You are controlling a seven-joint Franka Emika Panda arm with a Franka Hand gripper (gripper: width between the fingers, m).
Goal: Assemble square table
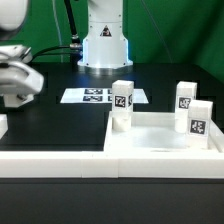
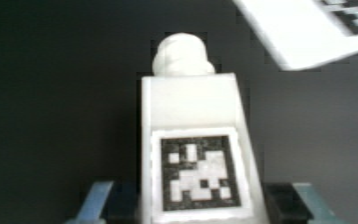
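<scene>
Gripping one white tagged leg (image 2: 195,150) — jaws clamped against its two sides, wrist view. Square tabletop (image 1: 160,150) lies on the black table (image 1: 60,125) with three legs standing in it; marker board (image 1: 97,96) behind — near the robot base (image 1: 104,45).

No words, brand names or numbers can be read in either view; the only signs are a warning triangle on the robot base and black-and-white marker tags, whose patterns carry no legible characters. In the exterior view, a tag stands on each of three white legs: one leg (image 1: 121,101) at the centre of the frame, a second leg (image 1: 186,98) at the right, and a third leg (image 1: 198,122) just below it, while several more tags sit on the marker board (image 1: 97,96) left of centre. In the wrist view, one large tag fills the lower face of a held leg (image 2: 195,140), and part of another tagged sheet (image 2: 329,28) shows in the upper right corner, too blurred to make out.
</scene>
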